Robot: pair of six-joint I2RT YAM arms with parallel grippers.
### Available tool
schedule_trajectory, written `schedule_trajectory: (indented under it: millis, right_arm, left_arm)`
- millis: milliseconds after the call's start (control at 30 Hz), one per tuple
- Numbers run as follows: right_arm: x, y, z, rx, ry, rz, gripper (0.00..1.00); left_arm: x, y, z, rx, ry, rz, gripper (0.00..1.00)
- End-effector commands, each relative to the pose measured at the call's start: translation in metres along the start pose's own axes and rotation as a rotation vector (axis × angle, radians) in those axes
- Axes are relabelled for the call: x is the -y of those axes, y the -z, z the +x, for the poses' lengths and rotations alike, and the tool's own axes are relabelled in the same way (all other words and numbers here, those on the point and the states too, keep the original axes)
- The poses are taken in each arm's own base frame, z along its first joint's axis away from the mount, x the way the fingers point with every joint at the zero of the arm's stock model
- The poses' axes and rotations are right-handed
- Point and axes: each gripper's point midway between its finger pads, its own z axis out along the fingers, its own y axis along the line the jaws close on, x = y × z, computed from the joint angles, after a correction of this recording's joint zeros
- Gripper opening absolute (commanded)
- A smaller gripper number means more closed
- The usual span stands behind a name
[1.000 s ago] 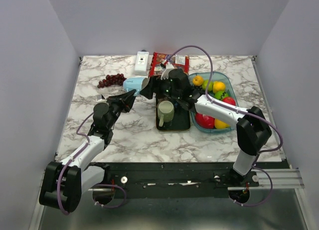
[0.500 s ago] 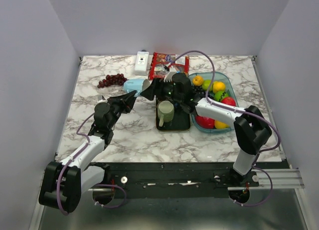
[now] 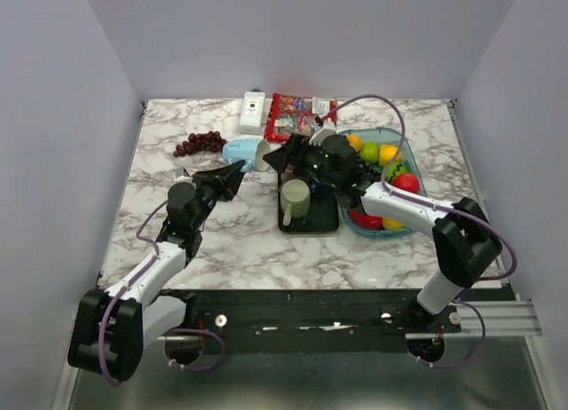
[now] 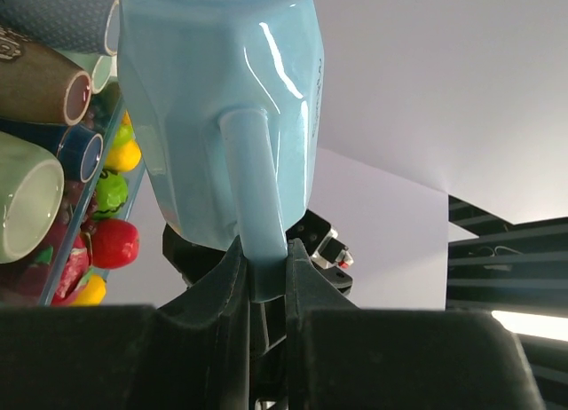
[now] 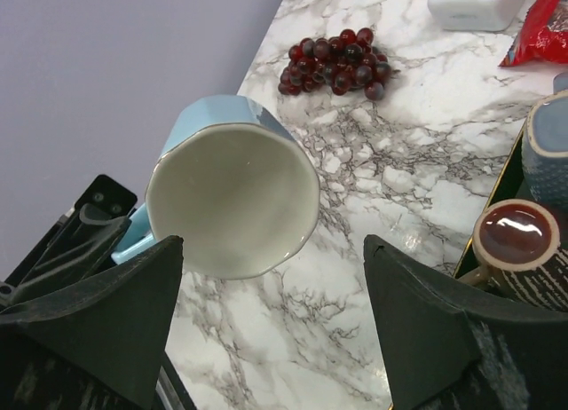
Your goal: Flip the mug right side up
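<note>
Mug (image 5: 232, 197) hangs sideways above the surface (image 3: 222, 241), near the grapes (image 3: 200, 142), handle (image 4: 253, 188) pinched in our left tool (image 4: 264, 259); our right tool (image 5: 273, 241) gapes wide at its rim. We should roll the left wrist slowly, mouth upward, without letting the handle slip.

Pale blue faceted mug (image 5: 232, 197) tipped sideways, white inside

The left pincer (image 4: 266, 250) is clamped tight with its arm stretched forward, facing the right pincer (image 5: 273, 243), spread wide.
</note>
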Motion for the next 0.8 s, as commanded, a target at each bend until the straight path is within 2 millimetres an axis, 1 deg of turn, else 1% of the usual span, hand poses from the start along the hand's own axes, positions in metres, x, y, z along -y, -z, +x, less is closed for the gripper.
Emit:
schedule_trajectory:
  millis: [0, 33, 67, 100, 200, 267, 300, 333, 400, 433, 500, 567, 600, 633, 700, 733, 767]
  right_arm:
    - [-0.008, -0.012, -0.019, 0.048, -0.019, -0.016, 0.87]
    - [-0.002, -0.018, -0.012, 0.029, -0.023, -0.005, 0.85]
    - [-0.006, -0.022, -0.015, 0.029, -0.029, -0.014, 0.84]
    - [-0.005, -0.025, -0.014, 0.024, -0.037, -0.013, 0.83]
    - [-0.007, -0.035, -0.009, 0.004, -0.049, -0.036, 0.75]
    - [-0.007, -0.041, -0.004, -0.014, -0.057, -0.044, 0.68]
    - [-0.008, -0.042, -0.006, -0.011, -0.061, -0.047, 0.65]
    - [-0.008, -0.043, -0.004, -0.016, -0.063, -0.049, 0.59]
    - [-0.008, -0.044, 0.0, -0.028, -0.062, -0.055, 0.5]
    - [-0.007, -0.044, 0.002, -0.032, -0.064, -0.053, 0.4]
    - [-0.006, -0.044, 0.004, -0.042, -0.06, -0.053, 0.31]
    - [-0.004, -0.043, 0.007, -0.056, -0.051, -0.046, 0.06]
    - [-0.003, -0.041, 0.008, -0.062, -0.035, -0.045, 0.01]
    - [-0.003, -0.038, 0.008, -0.064, -0.022, -0.043, 0.01]
    - [-0.003, -0.034, 0.009, -0.075, 0.003, -0.043, 0.01]
    - [-0.006, -0.03, 0.006, -0.073, 0.017, -0.043, 0.01]
    - [-0.003, -0.027, 0.008, -0.088, 0.025, -0.025, 0.01]
  left_arm:
    - [0.071, 0.012, 0.033, -0.121, 0.161, 0.181, 0.0]
    - [0.071, 0.012, 0.035, -0.125, 0.162, 0.181, 0.0]
    - [0.072, 0.013, 0.037, -0.132, 0.163, 0.18, 0.0]
    - [0.072, 0.013, 0.038, -0.131, 0.164, 0.181, 0.0]
    - [0.074, 0.015, 0.042, -0.139, 0.162, 0.187, 0.0]
    - [0.073, 0.015, 0.043, -0.144, 0.164, 0.185, 0.0]
    - [0.074, 0.015, 0.044, -0.145, 0.165, 0.186, 0.0]
    - [0.074, 0.015, 0.044, -0.145, 0.17, 0.188, 0.0]
    - [0.072, 0.016, 0.043, -0.144, 0.171, 0.188, 0.0]
    - [0.071, 0.015, 0.042, -0.141, 0.173, 0.186, 0.0]
    - [0.068, 0.015, 0.041, -0.141, 0.174, 0.186, 0.0]
    - [0.07, 0.016, 0.04, -0.135, 0.134, 0.217, 0.0]
    - [0.074, 0.017, 0.041, -0.139, 0.109, 0.239, 0.0]
    - [0.073, 0.016, 0.04, -0.137, 0.096, 0.24, 0.03]
    - [0.071, 0.017, 0.043, -0.149, 0.051, 0.247, 0.16]
    - [0.069, 0.016, 0.041, -0.146, 0.038, 0.245, 0.29]
    - [0.066, 0.016, 0.04, -0.149, 0.023, 0.24, 0.37]
